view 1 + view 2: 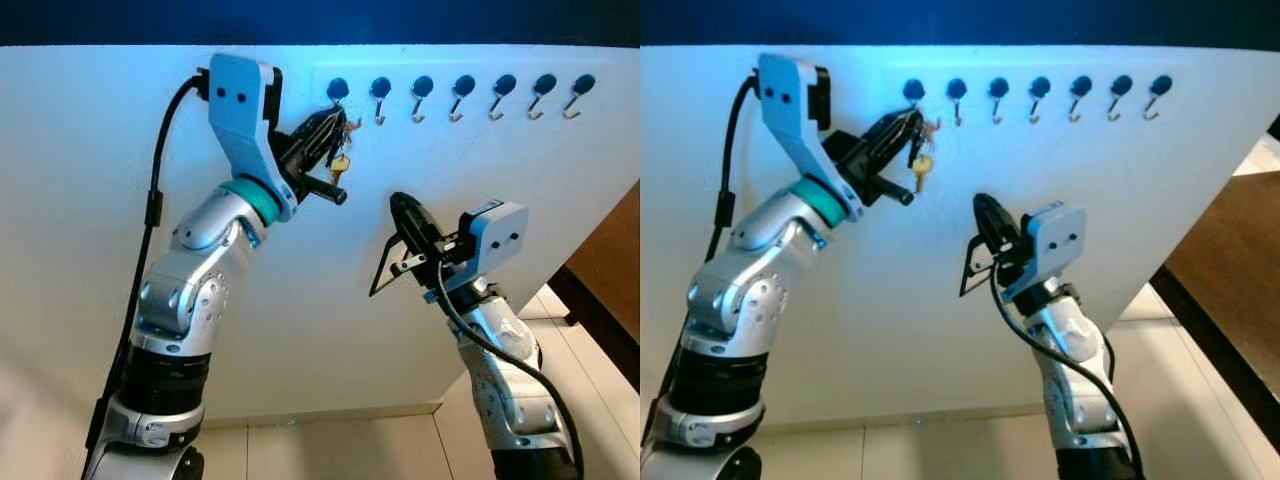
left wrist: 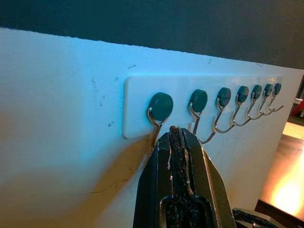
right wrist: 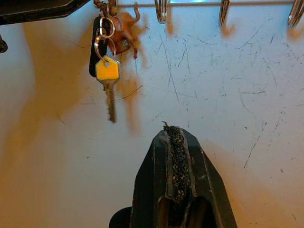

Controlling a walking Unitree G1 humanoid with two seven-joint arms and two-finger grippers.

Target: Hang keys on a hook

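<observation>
One leftmost hook half hidden behind left end effector, keys alongside.

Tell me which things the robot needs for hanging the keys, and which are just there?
Needed:
- keys, with a yellow-capped one
- leftmost hook of the rack
- left gripper, up by that hook

Just there:
- six other hooks
- right gripper, lower down, shut
- white wall
- tiled floor
</observation>
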